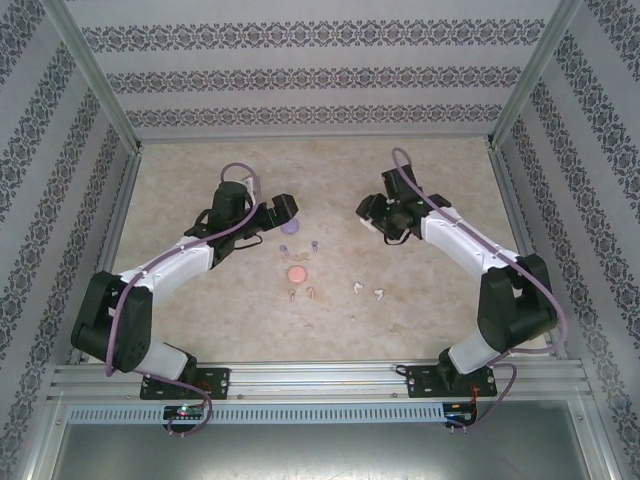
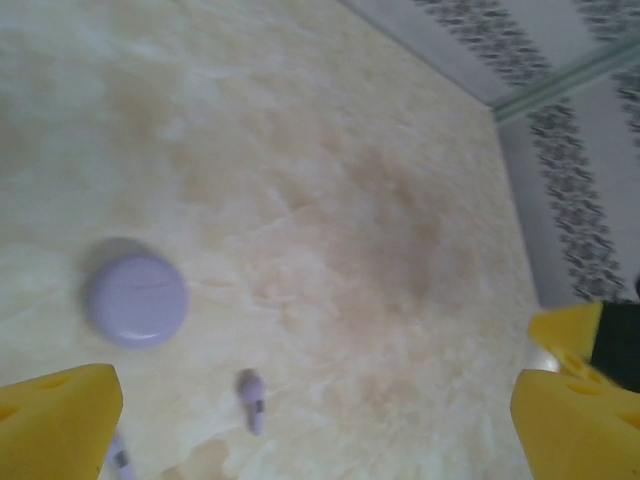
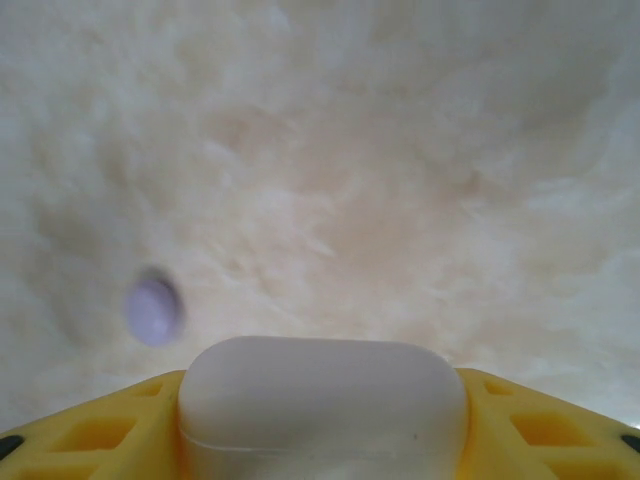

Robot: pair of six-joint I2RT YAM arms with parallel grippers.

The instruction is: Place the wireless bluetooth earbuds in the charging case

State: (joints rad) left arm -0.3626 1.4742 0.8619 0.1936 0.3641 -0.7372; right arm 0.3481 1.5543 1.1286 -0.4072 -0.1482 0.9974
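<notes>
Clamps a white charging case (image 3: 320, 395) in the right gripper (image 3: 322, 430), bottom centre of frame. Holds the left gripper (image 2: 318, 400) wide above a purplish earbud (image 2: 251, 398), lower left, near a round purplish case (image 2: 136, 299).

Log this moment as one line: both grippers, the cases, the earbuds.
left gripper: open, above table near purple case | right gripper: shut on white case | earbuds: on table, none inserted
</notes>
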